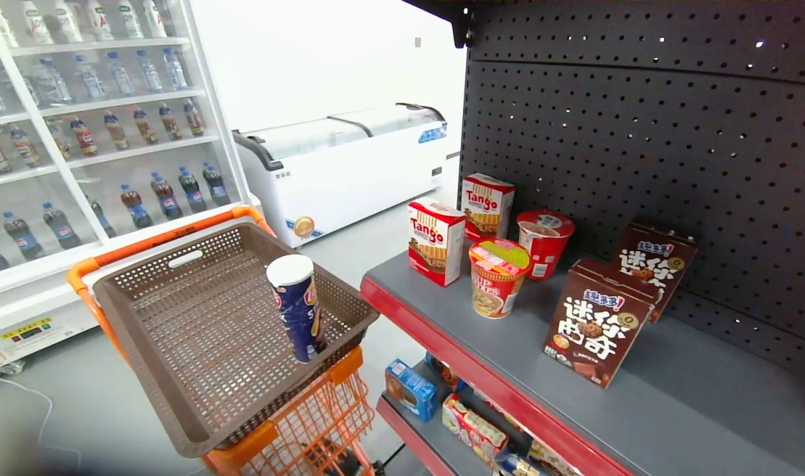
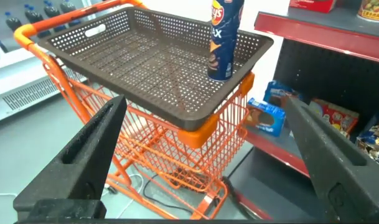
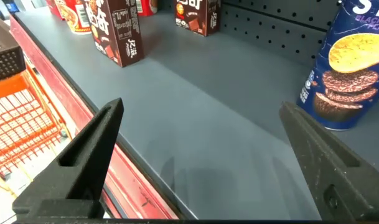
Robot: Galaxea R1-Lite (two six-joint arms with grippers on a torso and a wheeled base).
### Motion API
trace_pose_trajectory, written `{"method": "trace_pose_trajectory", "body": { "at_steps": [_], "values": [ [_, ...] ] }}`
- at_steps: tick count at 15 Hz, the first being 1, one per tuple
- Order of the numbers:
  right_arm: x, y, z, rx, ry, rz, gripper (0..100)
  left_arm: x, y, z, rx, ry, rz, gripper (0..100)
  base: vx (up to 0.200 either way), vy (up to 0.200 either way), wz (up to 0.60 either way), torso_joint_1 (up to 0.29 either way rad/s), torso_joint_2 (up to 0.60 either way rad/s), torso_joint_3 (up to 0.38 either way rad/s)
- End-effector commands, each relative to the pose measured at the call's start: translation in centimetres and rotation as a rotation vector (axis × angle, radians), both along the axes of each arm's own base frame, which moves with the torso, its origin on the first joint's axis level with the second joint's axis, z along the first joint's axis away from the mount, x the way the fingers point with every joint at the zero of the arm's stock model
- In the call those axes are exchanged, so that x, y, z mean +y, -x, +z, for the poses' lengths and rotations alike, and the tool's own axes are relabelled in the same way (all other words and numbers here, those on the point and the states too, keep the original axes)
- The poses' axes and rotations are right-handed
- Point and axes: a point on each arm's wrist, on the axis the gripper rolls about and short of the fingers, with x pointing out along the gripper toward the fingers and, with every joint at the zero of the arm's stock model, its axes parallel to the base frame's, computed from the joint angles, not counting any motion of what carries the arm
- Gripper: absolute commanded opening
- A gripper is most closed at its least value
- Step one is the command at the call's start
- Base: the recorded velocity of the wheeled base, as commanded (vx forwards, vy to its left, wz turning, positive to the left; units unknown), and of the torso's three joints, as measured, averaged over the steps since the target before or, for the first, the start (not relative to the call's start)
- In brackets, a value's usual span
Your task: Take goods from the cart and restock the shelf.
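A dark blue chip can (image 1: 297,307) stands upright in the brown perforated basket (image 1: 177,370) on the orange cart (image 1: 309,423), near the basket's corner closest to the shelf. In the left wrist view my left gripper (image 2: 203,102) is open and empty, low beside the cart, with the chip can (image 2: 223,40) beyond it. My right gripper (image 3: 203,106) hangs open and empty over a bare stretch of the grey shelf (image 3: 195,124). A second chip can (image 3: 346,65) stands on that shelf just past one finger.
The shelf (image 1: 673,410) carries two wafer boxes (image 1: 435,241), two cup noodles (image 1: 498,277) and two brown cookie boxes (image 1: 597,320) before a black pegboard (image 1: 640,132). Snack packs (image 1: 410,390) fill the lower shelf. A drinks fridge (image 1: 78,132) and chest freezer (image 1: 349,158) stand behind.
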Motion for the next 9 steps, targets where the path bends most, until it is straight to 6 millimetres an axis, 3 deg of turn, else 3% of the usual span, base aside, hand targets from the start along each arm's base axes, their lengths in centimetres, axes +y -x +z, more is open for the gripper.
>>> {"method": "trace_pose_trajectory", "body": {
  "at_steps": [1, 3, 5, 6, 7, 9],
  "values": [
    [0.0, 0.0, 0.0, 0.0, -0.001, 0.001, 100, 0.0, 0.0, 0.0, 0.001, 0.0, 0.004, 100, 0.0, 0.0, 0.0, 0.0, 0.0, 0.0],
    [0.0, 0.0, 0.0, 0.0, -0.001, 0.001, 100, 0.0, 0.5, 1.6, -0.061, -0.028, 0.02, 100, 0.0, 0.0, 0.0, 0.0, 0.0, 0.0],
    [0.0, 0.0, 0.0, 0.0, -0.001, 0.001, 100, 0.0, 1.0, 8.3, -0.083, -0.075, 0.021, 100, 0.0, 0.0, 0.0, 0.0, 0.0, 0.0],
    [0.0, 0.0, 0.0, 0.0, -0.001, 0.001, 100, 0.0, 0.6, 10.4, -0.071, -0.086, 0.019, 100, 0.0, 0.0, 0.0, 0.0, 0.0, 0.0],
    [0.0, 0.0, 0.0, 0.0, -0.001, 0.001, 100, 0.0, -1.7, 12.6, 0.014, -0.118, 0.004, 100, 0.0, 0.0, 0.0, 0.0, 0.0, 0.0],
    [0.0, 0.0, 0.0, 0.0, -0.001, 0.001, 100, 0.0, -6.0, 14.3, 0.141, -0.156, -0.019, 100, 0.0, 0.0, 0.0, 0.0, 0.0, 0.0]
  ]
}}
